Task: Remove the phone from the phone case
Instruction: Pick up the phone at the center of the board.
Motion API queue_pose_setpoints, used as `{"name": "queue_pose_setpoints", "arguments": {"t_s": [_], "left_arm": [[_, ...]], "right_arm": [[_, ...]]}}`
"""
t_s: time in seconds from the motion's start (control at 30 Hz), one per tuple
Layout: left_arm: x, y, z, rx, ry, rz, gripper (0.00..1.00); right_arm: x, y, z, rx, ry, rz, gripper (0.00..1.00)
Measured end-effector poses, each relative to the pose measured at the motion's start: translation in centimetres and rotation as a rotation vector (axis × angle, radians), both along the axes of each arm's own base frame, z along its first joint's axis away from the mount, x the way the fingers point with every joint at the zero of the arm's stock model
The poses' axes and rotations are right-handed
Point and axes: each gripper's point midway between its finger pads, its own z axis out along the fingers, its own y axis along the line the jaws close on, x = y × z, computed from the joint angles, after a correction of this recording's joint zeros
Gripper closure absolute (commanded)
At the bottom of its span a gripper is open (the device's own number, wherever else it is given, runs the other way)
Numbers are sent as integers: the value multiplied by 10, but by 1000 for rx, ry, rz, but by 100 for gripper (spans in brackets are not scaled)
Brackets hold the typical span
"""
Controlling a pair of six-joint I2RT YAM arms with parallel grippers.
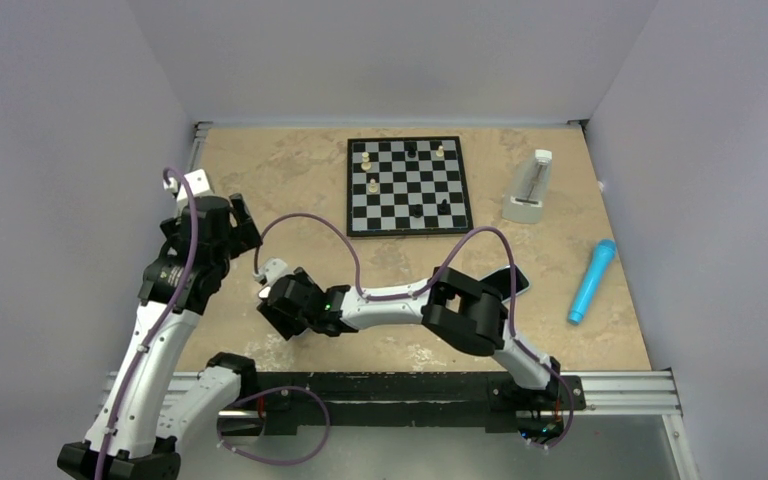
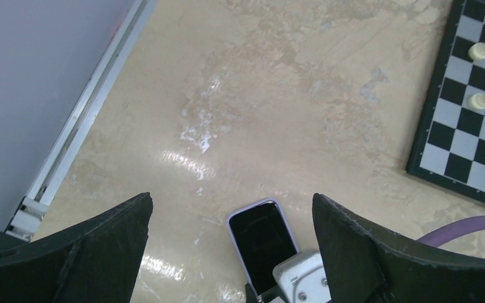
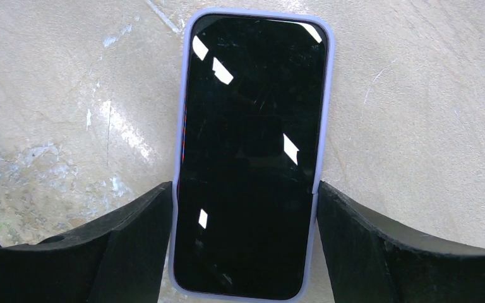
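Observation:
A black phone [image 3: 252,126] lies screen-up on the beige table inside a lilac phone case [image 3: 259,11]. My right gripper [image 3: 245,189] straddles its near half, one finger pressed against each long side of the case. In the top view that gripper [image 1: 265,290] sits left of centre and hides the phone. My left gripper [image 1: 243,215] hovers just behind it, open. In the left wrist view the phone [image 2: 262,243] shows low between the wide-apart fingers of the left gripper [image 2: 232,197], with nothing touching it from that side.
A chessboard [image 1: 409,185] with a few pieces lies at the back centre, its corner [image 2: 473,126] also in the left wrist view. A white stand [image 1: 530,188] and a blue cylinder [image 1: 592,281] sit on the right. A dark flat object [image 1: 515,281] lies behind the right elbow.

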Motion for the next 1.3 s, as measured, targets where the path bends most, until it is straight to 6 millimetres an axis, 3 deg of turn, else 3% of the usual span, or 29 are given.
{"name": "queue_pose_setpoints", "arguments": {"t_s": [0.07,0.13,0.33,0.4,0.43,0.63,0.8,0.97,1.07,1.2,1.3], "left_arm": [[-10,4,-8,9,25,15,0],[-17,8,-13,15,44,31,0],[-29,18,-20,2,66,132,2],[-33,22,-20,-6,56,170,3],[-35,23,-20,-12,47,184,3],[-50,25,-16,-69,-40,201,3],[-57,9,-9,-151,-149,87,3],[-54,-17,-23,-209,-150,-64,6],[-48,-43,-35,-264,-102,-188,10],[-40,-77,-53,-360,-8,-317,12],[-40,-91,-71,-429,39,-349,13]], "right_arm": [[1,0,0,0,-11,-5,30],[1,-1,0,2,-24,-9,47],[0,-9,0,61,-40,-17,74],[-3,-20,1,77,-43,-18,86],[-5,-27,2,78,-42,-19,100],[-12,-66,3,83,-16,-57,100],[-3,-83,17,192,110,-127,100],[27,-102,42,375,268,-219,100],[41,-109,53,472,362,-263,100],[44,-104,66,574,494,-254,100],[42,-101,64,579,524,-241,100]]}}
